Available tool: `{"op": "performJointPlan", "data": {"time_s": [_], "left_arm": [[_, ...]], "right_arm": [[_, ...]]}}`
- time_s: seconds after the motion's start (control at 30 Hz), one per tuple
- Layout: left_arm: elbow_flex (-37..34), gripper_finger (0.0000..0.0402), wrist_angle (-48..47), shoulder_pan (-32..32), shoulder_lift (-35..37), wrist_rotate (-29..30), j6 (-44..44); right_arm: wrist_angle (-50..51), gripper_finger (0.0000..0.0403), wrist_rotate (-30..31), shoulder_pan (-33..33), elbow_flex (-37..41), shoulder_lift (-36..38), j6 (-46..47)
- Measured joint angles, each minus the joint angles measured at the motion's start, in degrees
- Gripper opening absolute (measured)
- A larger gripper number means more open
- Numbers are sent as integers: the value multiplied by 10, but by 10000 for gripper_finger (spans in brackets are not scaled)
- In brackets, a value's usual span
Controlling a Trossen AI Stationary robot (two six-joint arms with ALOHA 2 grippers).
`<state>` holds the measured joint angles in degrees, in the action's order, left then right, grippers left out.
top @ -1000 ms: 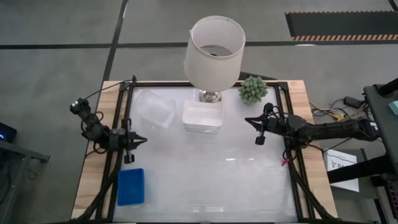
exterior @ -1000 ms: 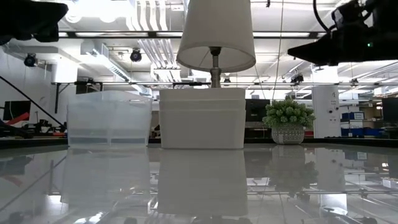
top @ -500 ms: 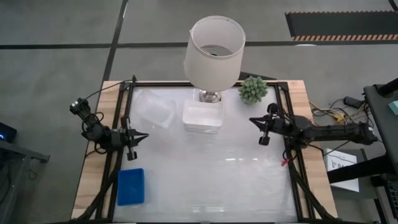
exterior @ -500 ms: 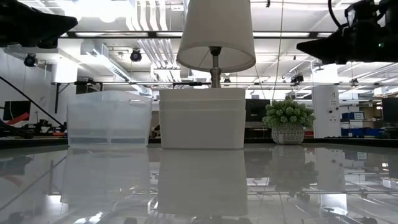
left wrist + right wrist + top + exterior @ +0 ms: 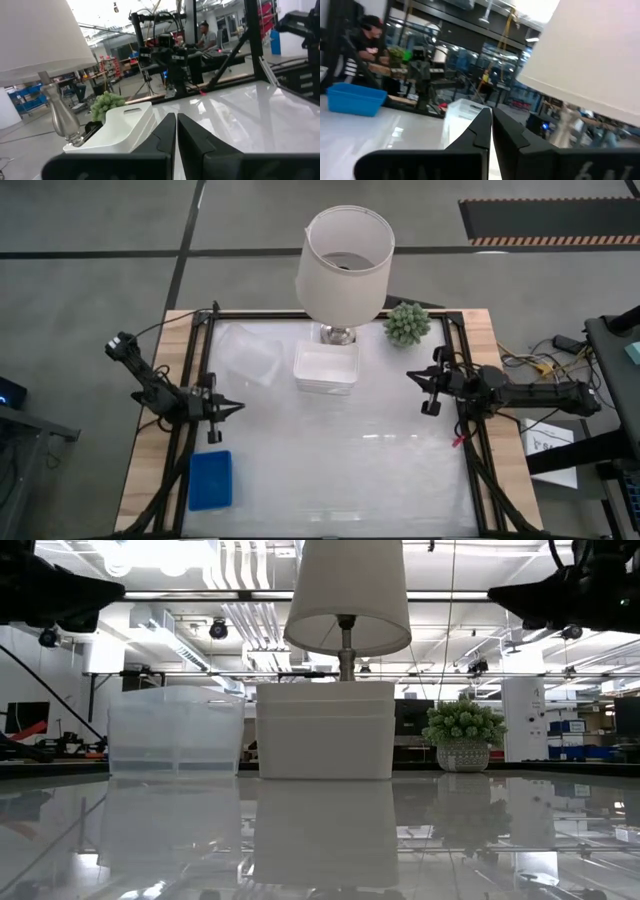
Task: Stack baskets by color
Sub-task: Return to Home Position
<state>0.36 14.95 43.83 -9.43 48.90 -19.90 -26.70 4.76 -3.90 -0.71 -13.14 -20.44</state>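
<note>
Grey workshop floor all round a glossy white tabletop (image 5: 340,460) in a black frame, timber strips down both sides. At the far edge, a lamp (image 5: 345,260) with a white shade; a small green plant (image 5: 407,323) just to its right. White baskets (image 5: 326,368) nested in one pile right in front of the lamp foot, level as seen from table height. Clear container (image 5: 248,355) just beside that pile, toward the far left. Blue baskets (image 5: 210,479) piled in the near left corner, well apart from the rest.

Left jaws together, gripping nothing, hanging over the tabletop just inside the left frame rail between the clear container and the blue pile. Right jaws likewise together and empty, just inside the right rail, near the plant. Sorting apparently done, with only the pull-back of both arms to go, by the look of it.

Hazards from here, as a judgement:
- **On the right:** plant and shade close by. Risk of clipping the pot or rocking the lamp on a wide swing, and with that a shove to the white pile.
- **On the left:** a low sweep toward the near corner, enough to catch the blue rim and slide or unseat the top basket.
- **The other way on the left:** a knock to the clear container, probably light and quick to skate on so slick a surface.
- **Beside both arms:** loose cables, a possible snag on the frame.
</note>
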Motion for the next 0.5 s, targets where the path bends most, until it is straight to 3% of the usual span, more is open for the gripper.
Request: {"op": "performJointPlan", "data": {"time_s": [0.37,0.5], "left_arm": [[-1,0,0,0,-40,-2,0],[-1,0,0,0,-48,-1,0]], "right_arm": [[34,9,-18,0,0,2,43],[57,9,-18,0,0,-2,99]]}}
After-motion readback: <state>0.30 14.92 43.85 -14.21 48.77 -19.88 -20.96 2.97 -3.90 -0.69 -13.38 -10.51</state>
